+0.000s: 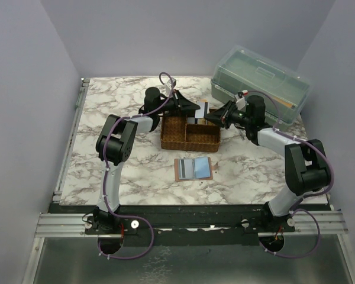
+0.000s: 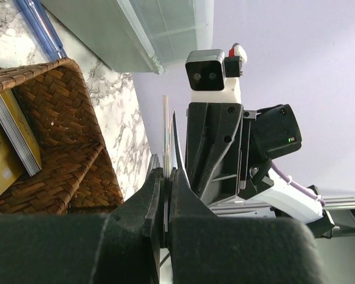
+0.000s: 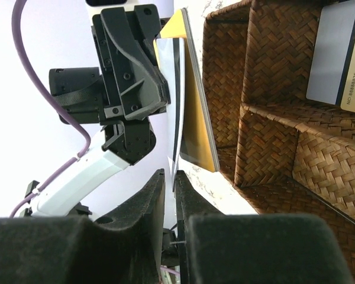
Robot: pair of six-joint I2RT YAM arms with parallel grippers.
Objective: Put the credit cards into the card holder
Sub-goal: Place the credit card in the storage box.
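Current state: a thin white credit card with a black stripe [image 3: 192,112] is held in the air above the far edge of the brown woven divided tray [image 1: 189,145]. Both arms meet at this card.

- Left gripper [image 2: 165,177]: closed fully on one edge of the card, which shows edge-on between its pads.
- Right gripper [image 3: 170,183]: closed to a narrow slot, with the opposite edge of the card seated in it.

The card may be two cards lying face to face; the views do not settle this. A bluish-grey card [image 3: 334,59] lies in a tray compartment. The small tan folding card holder [image 1: 193,168] lies open on the marbled worktop [image 1: 136,177], nearer the arm bases and well apart from both grippers.

Judged step: transfer of the card between the arms, before carrying it to the holder.

Hazards:
1. Opposed pulling while both grippers clamp could bend the card or make it slip.
2. Release by one gripper before the other has firm purchase could drop the card into the tray or onto the worktop.
3. If two cards are stacked, one could slide free.
4. The open holder is unrestrained and could shift during insertion.
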